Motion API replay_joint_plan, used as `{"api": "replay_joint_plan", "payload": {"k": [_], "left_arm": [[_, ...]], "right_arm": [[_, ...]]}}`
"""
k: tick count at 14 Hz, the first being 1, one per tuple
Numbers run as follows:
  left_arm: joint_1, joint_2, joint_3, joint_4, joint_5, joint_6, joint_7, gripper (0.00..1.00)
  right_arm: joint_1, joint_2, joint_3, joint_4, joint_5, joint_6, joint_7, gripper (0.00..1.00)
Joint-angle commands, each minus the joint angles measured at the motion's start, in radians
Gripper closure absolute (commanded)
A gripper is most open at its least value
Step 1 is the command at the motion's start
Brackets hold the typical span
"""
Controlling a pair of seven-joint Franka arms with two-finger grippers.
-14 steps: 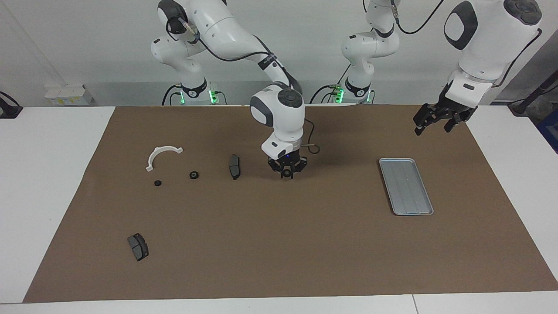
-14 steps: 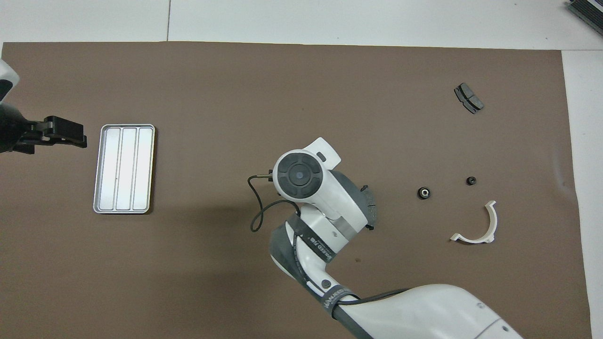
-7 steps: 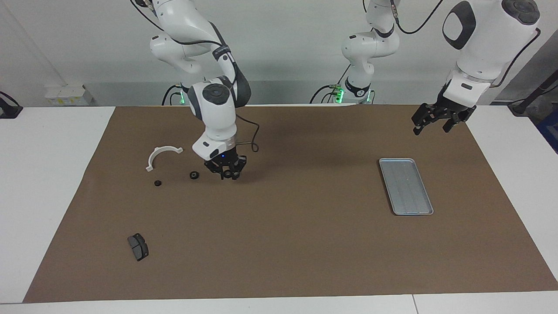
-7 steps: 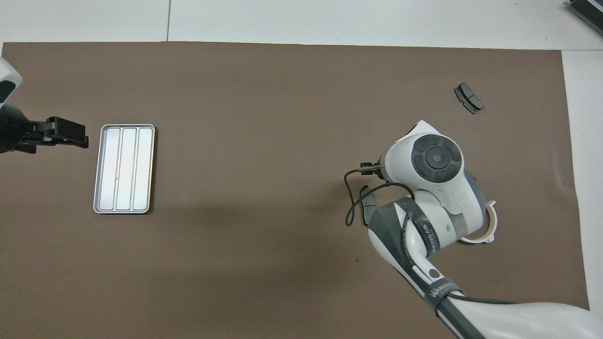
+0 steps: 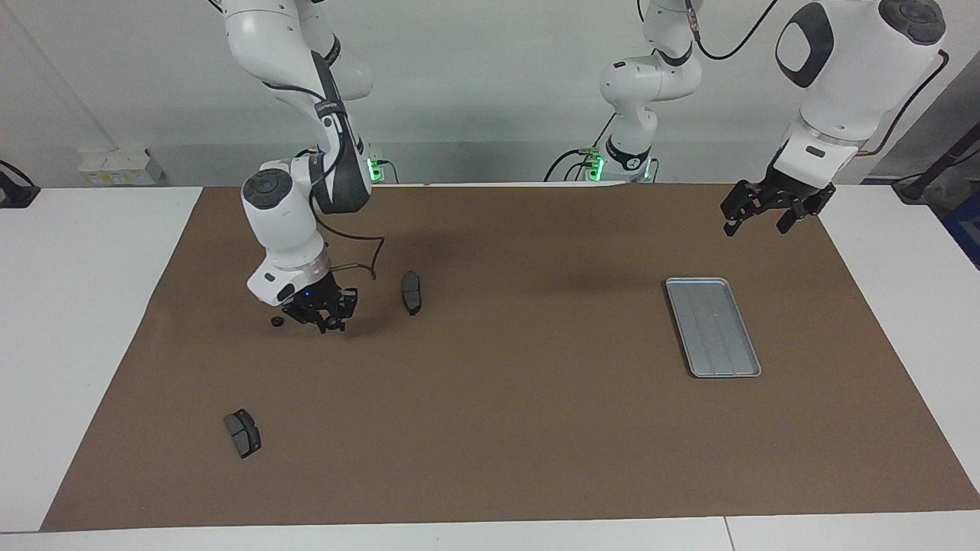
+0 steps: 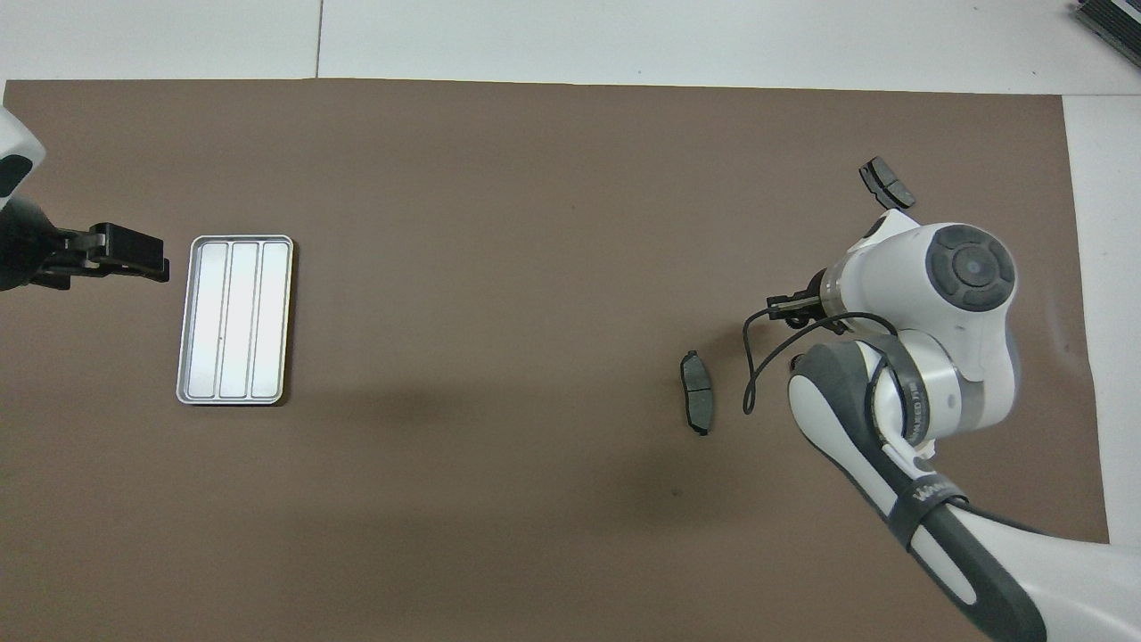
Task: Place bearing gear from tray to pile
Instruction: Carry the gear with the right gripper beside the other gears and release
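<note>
Look at the lower left of the facing view: the right gripper (image 5: pixel 328 321) hangs low over the mat (image 5: pixel 498 428), tips down. Its fingers are drawn in close on a small dark round part, the gear (image 5: pixel 331 327), so that gear is in the grip and well apart from the tray (image 5: pixel 712 327). You get this from the facing view alone. From overhead, the arm's own wrist and elbow fill the right of the frame and the gripper shows just at the left of the wrist.

A second gear (image 5: pixel 276 321) lies on the mat just beside the gripper, on its left in the facing frame. The overhead view does not show it.

Both views give you the two pads. One pad (image 5: pixel 411 292) lies right of the gripper in the facing frame; overhead it shows as a dark sliver (image 6: pixel 696 390) beside the cable loop. The other pad (image 5: pixel 243 432) sits low at the left of the facing frame and at the upper right overhead (image 6: pixel 887 183), just above the wrist.

The tray lies at the right of the facing frame and at the left overhead (image 6: pixel 234 318), where its three long panels read plainly.

The left gripper (image 5: pixel 758 224) waits in the air at the upper right of the facing frame, fingers spread. Overhead it is only a dark bar (image 6: pixel 134 257) at the left edge, just beside the tray.
</note>
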Motion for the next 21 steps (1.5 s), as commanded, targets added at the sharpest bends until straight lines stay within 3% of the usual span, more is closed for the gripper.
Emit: {"api": "replay_joint_plan", "payload": {"k": [1, 3, 4, 6, 11, 16, 18, 21], "left_arm": [[0.002, -0.033, 0.0, -0.039, -0.014, 0.007, 0.046, 0.0], [0.002, -0.033, -0.001, -0.037, -0.014, 0.007, 0.04, 0.0], [0.002, -0.033, -0.001, -0.035, -0.014, 0.007, 0.039, 0.0], [0.002, -0.033, -0.001, -0.034, -0.014, 0.009, 0.037, 0.0], [0.002, -0.033, -0.001, -0.032, -0.014, 0.006, 0.039, 0.0], [0.015, -0.035, 0.0, -0.032, -0.014, -0.008, 0.04, 0.0], [0.018, -0.033, 0.005, -0.032, -0.014, -0.007, 0.04, 0.0], [0.019, -0.033, 0.008, -0.032, -0.014, 0.0, 0.042, 0.0]], "right_arm": [[-0.039, 0.051, 0.013, 0.039, 0.026, 0.04, -0.025, 0.92], [-0.047, 0.072, 0.013, 0.057, 0.024, 0.043, -0.025, 0.78], [-0.053, 0.076, 0.013, 0.062, 0.024, 0.043, -0.023, 0.55], [-0.048, 0.074, 0.013, 0.062, 0.024, 0.035, -0.017, 0.0], [-0.036, -0.022, 0.01, 0.068, 0.01, -0.063, -0.011, 0.0], [-0.037, -0.225, 0.01, 0.076, 0.007, -0.302, 0.096, 0.0], [-0.036, -0.288, 0.01, 0.132, 0.007, -0.453, 0.104, 0.0], [-0.036, -0.28, 0.013, 0.328, 0.006, -0.678, 0.133, 0.0]]}}
